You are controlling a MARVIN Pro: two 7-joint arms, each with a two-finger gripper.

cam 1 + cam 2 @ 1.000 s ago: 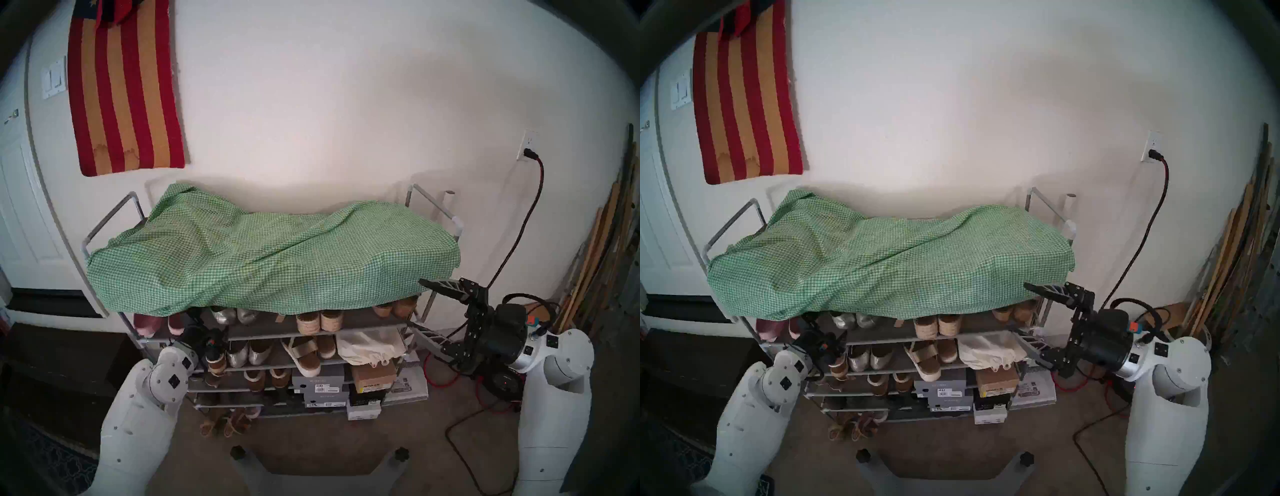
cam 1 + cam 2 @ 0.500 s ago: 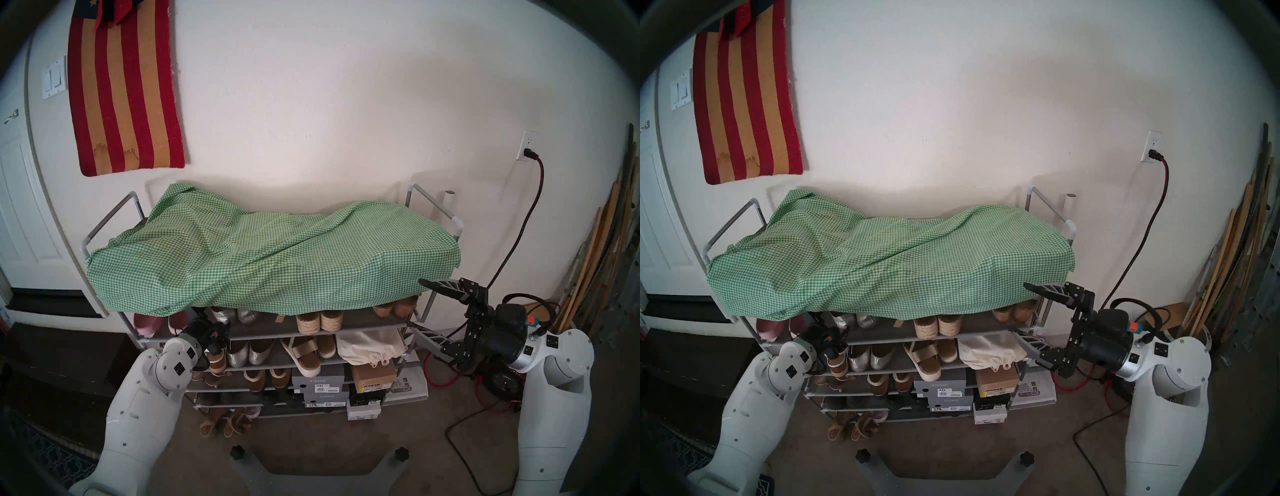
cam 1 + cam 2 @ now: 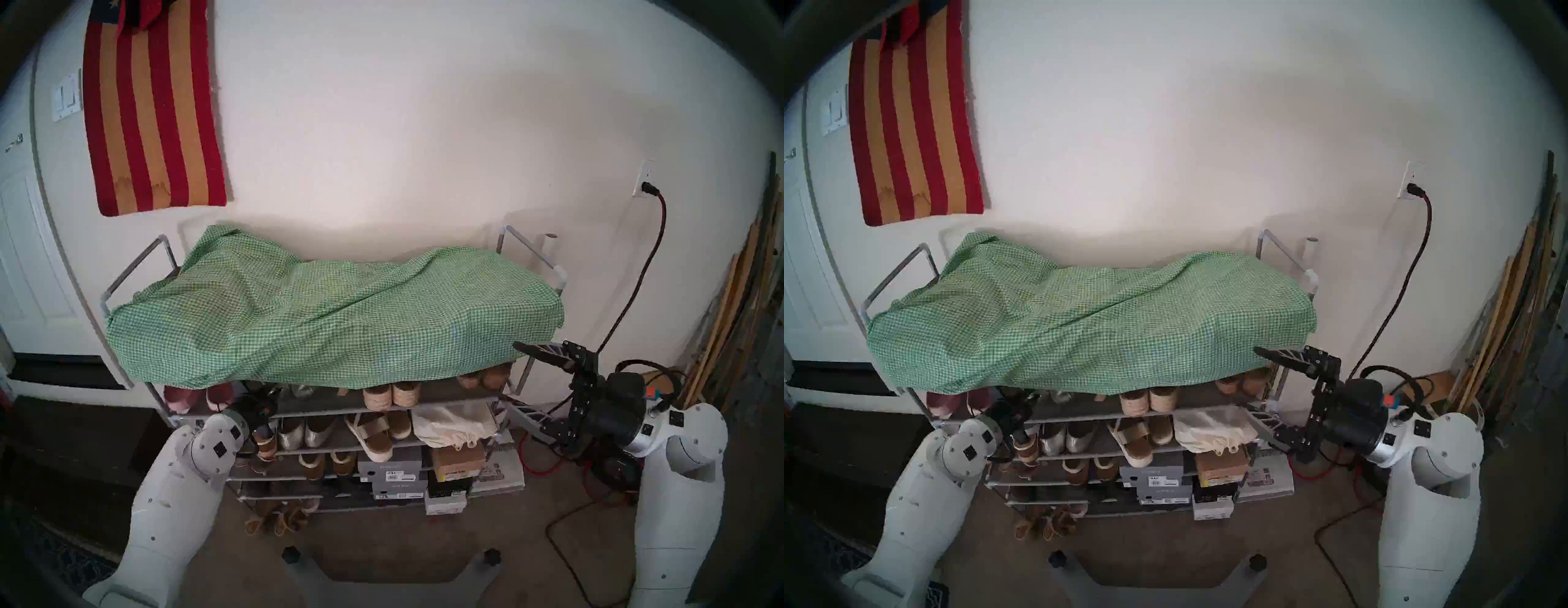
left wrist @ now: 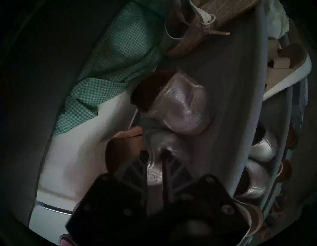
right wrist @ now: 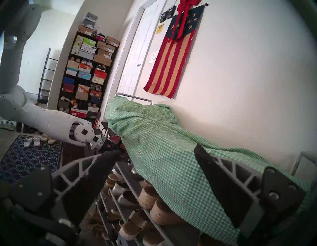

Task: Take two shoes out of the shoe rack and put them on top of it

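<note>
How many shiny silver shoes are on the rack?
4. Under the green cloth lie two: the nearer shoe between the left gripper's jaws, the farther shoe beside it. A plain flat and its twin sit one shelf lower. The cloth may hide more.

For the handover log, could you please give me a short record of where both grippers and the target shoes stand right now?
left gripper: in the shelf under the cloth, jaws astride the near metallic flat; grip unclear
second metallic flat: beside it, same shelf
right gripper: open, empty, by the shoe rack's right end
gingham cloth: covers the rack top; no shoe on it yet
</note>
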